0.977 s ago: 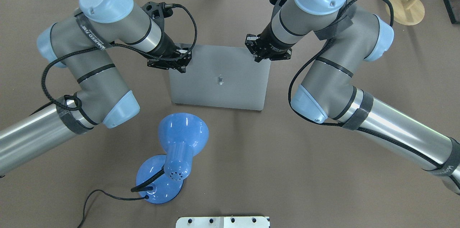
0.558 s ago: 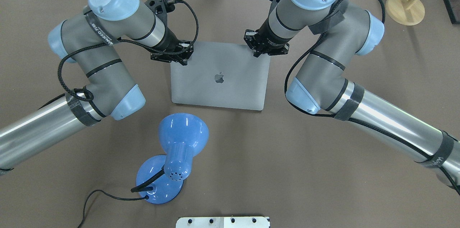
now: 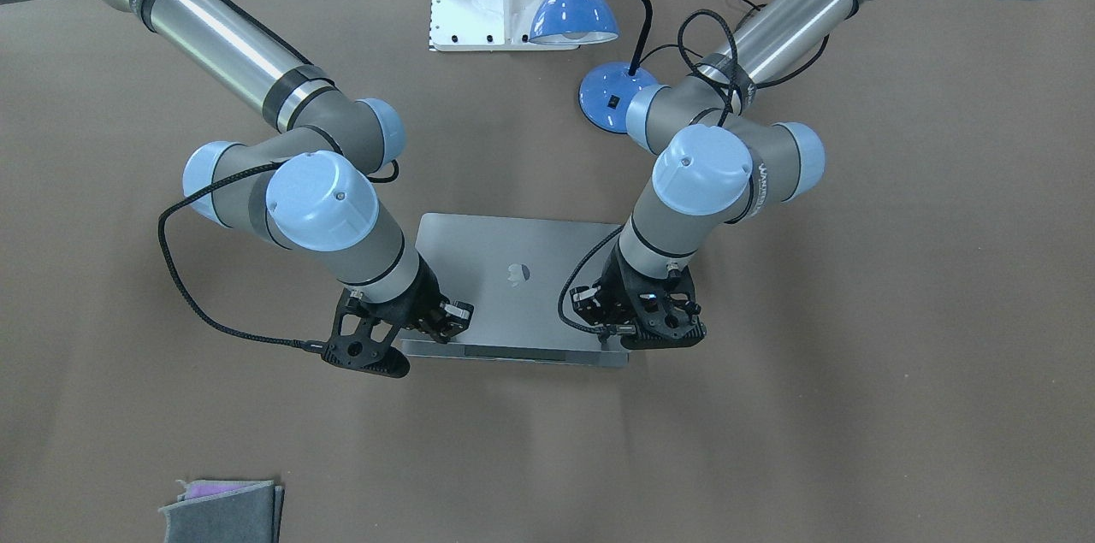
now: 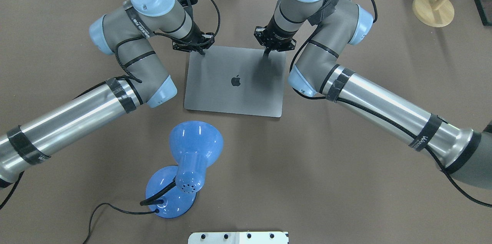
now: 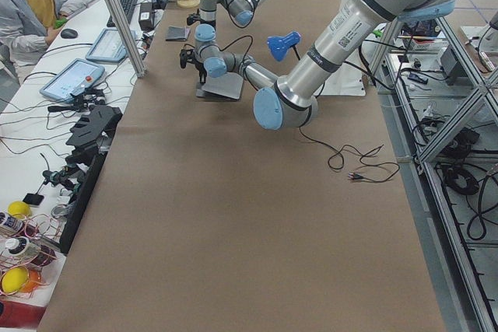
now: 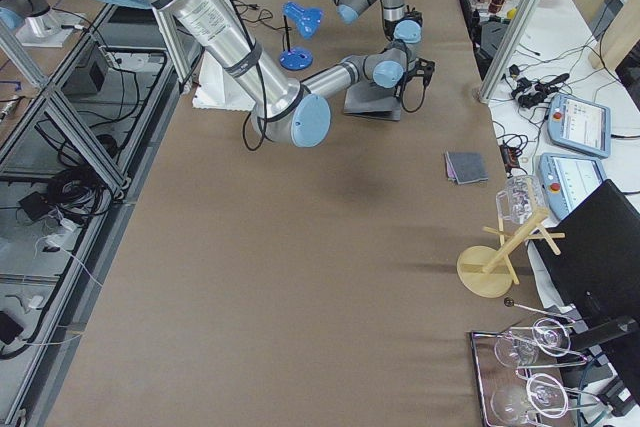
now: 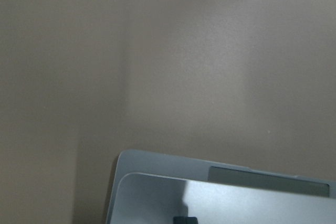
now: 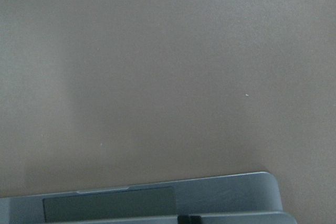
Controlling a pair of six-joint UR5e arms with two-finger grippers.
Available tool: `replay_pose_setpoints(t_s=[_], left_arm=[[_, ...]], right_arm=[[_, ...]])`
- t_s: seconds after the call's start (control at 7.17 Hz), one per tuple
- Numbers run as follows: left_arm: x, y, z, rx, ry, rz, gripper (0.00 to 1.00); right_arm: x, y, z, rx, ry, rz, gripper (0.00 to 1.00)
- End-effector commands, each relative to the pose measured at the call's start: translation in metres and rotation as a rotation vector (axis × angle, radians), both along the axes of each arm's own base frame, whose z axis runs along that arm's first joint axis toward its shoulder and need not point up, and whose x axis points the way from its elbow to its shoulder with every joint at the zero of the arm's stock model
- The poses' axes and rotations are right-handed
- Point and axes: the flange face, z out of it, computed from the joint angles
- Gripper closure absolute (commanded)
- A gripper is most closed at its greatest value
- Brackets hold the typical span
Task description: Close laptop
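Laptop [image 4: 230,96]: smooth matte grey slab; left fingers [image 4: 202,52] and right fingers [image 4: 266,54] pinched together, empty.

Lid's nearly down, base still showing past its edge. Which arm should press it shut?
Right, marginally. The right gripper sits further in over the laptop lid; the left gripper is at the very corner. Either likely works.

Matt silver-grey metal laptop [image 4: 215,86] (glossy blue lamp [image 4: 196,140] nearby) on matt brown table [image 4: 346,190]
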Motion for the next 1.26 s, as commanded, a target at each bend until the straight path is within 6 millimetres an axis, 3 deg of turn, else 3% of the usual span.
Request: replay_pose_setpoints(t_s=[0.0,0.28,0.42,0.56,0.7,0.84,0.98,1.12], left_arm=[[0.014,-0.004,0.011,0.005,-0.031,0.008,1.00],[0.020,-0.001,0.019,-0.006,-0.041,0.017,1.00],[0.018,0.000,0.010,0.001,-0.028,0.014,1.00],[0.002,-0.004,-0.008,0.022,-0.004,-0.003,0.29],[-0.022,-0.009,-0.020,0.026,-0.001,-0.022,0.02],[-0.069,-0.003,-0.001,-0.019,-0.014,0.028,0.02],[-0.139,0.007,0.024,0.040,-0.044,0.115,0.02],[-0.197,0.032,0.057,0.106,-0.103,0.168,0.02]], right_arm=[[-0.006,-0.001,0.005,-0.024,-0.003,-0.025,1.00],[-0.010,-0.001,0.016,-0.053,0.002,-0.046,1.00],[-0.009,0.001,0.013,-0.060,-0.012,-0.060,1.00],[0.014,-0.012,0.000,-0.054,-0.036,-0.040,0.22],[0.050,-0.022,-0.016,-0.048,-0.077,-0.034,0.00],[0.106,-0.022,0.006,-0.067,-0.124,-0.045,0.00],[0.176,-0.013,0.039,-0.021,-0.141,-0.039,0.00],[0.233,0.016,0.079,0.039,-0.119,-0.060,0.00]])
